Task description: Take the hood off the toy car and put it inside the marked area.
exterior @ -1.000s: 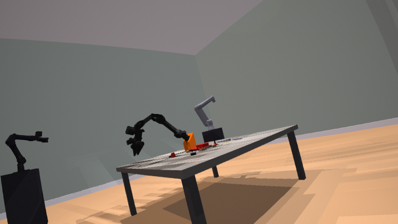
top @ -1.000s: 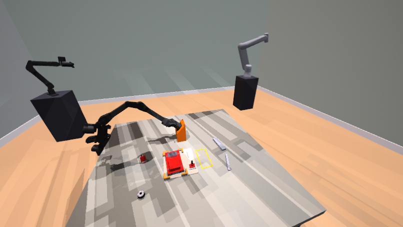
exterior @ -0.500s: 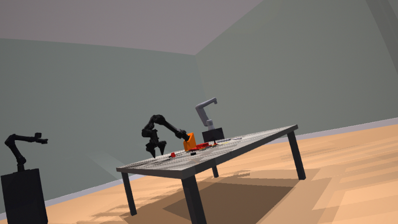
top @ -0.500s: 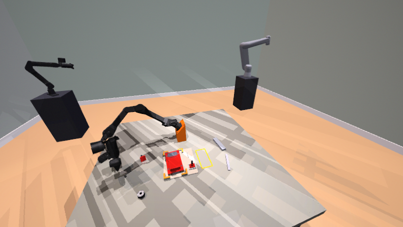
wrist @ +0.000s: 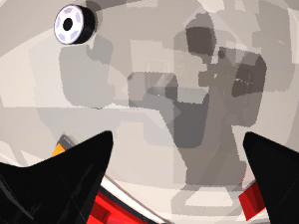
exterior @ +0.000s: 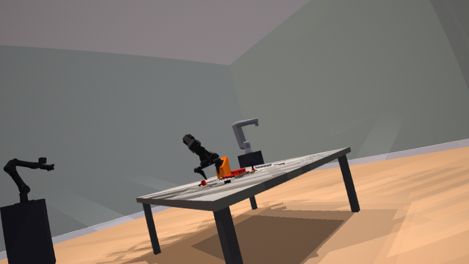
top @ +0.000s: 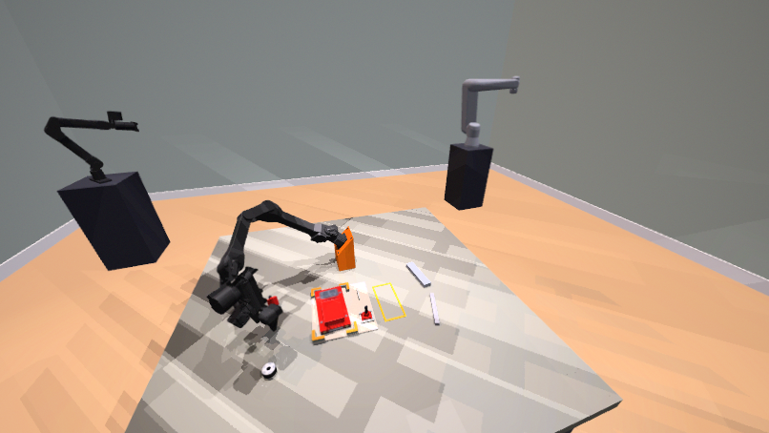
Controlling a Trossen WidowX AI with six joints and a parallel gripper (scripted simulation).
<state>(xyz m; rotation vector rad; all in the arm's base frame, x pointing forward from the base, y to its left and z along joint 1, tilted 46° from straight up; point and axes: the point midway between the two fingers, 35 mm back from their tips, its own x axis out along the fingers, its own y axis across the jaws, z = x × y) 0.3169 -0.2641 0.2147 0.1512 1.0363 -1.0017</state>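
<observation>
Hovering released and empty, the claw [top: 269,317] hangs above the table [top: 430,365] beside the toy car [top: 333,310]

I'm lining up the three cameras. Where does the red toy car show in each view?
Top: the car sits mid-table on its white board, left of the yellow marked area.
Exterior: a low red strip just right of the orange base.
Wrist: only part of it, at the bottom edge, between the open pincer fingers.
Shared landmark: the car's white board with orange corners.
</observation>
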